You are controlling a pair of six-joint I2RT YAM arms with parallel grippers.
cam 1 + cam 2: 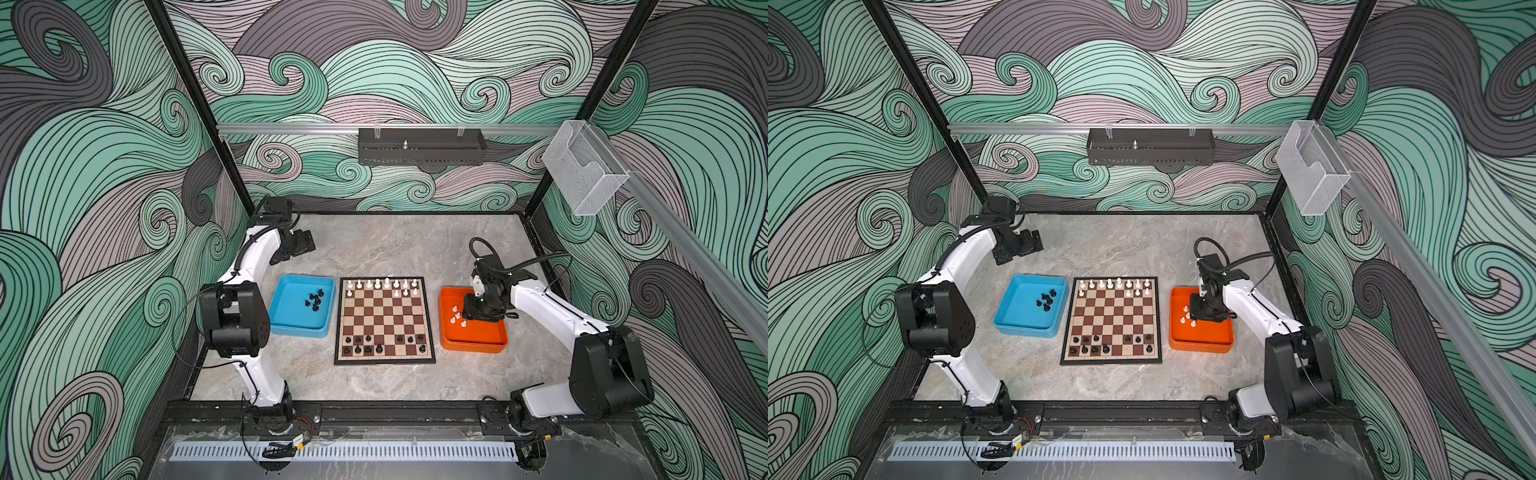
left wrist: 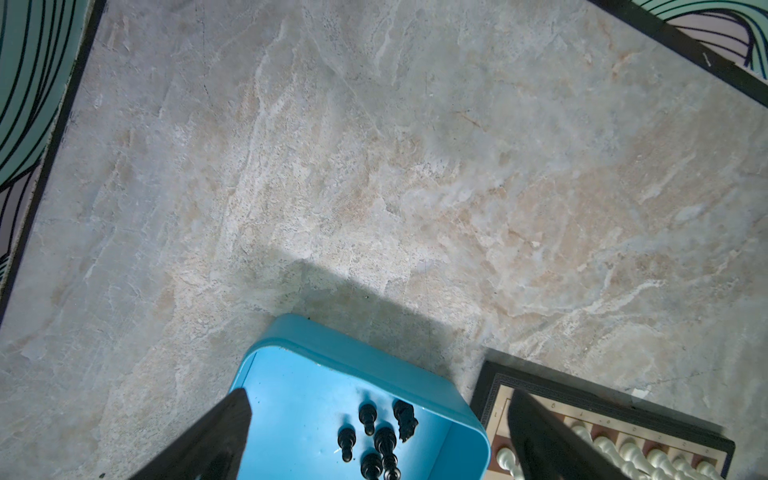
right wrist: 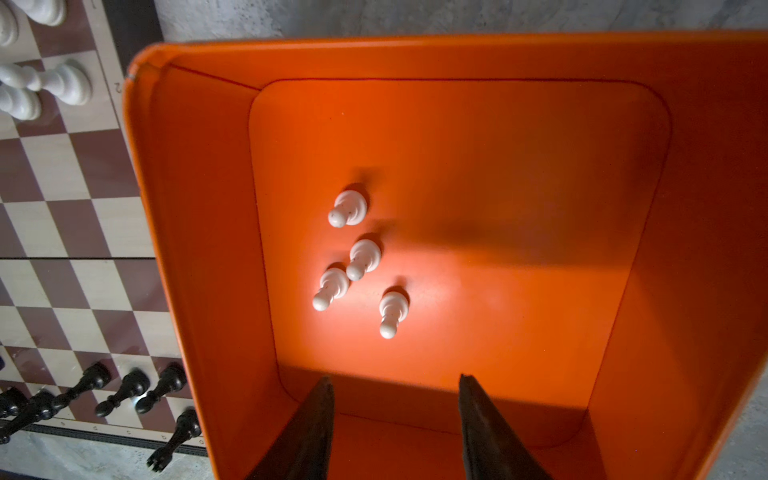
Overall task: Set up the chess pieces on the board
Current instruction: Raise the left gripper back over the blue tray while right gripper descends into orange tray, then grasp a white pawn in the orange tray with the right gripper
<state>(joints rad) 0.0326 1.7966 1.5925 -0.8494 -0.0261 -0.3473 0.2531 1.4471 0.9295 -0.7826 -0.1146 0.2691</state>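
Chess pieces split three ways. White pieces point(image 1: 386, 284) lined along far edge of the board point(image 1: 385, 358), a few more in next row; black pieces point(image 1: 368, 350) scattered over the two near rows, gaps left, seen the same in both top views point(image 1: 1119, 283). Board flat on marble-look table point(image 1: 374, 245), between blue tray point(image 1: 291, 318) on its left and orange tray point(image 1: 473, 345) on its right, each just beside it, not touching. Loose black pieces point(image 1: 315, 299) clustered in blue tray, toward corner nearest board's far left; same cluster in left wrist view point(image 2: 376, 436), whether upright or tipped, cannot tell. Four white pawns point(image 3: 361, 253) upright on orange tray floor, close together, toward the board side; small white dots in a top view point(image 1: 457, 316). Right gripper point(image 3: 395, 377) pointing down inside orange tray, jaws partly apart, nothing between them, pawns just ahead of fingertips, none touched. Fingertips hidden by gripper body in both top views. Left gripper point(image 2: 379, 397) raised over table beyond far edge of blue tray, well apart from board, jaws spread wide, empty. Left fingers point(image 2: 232, 424) dark, framing blue tray corner and board corner in wrist view.
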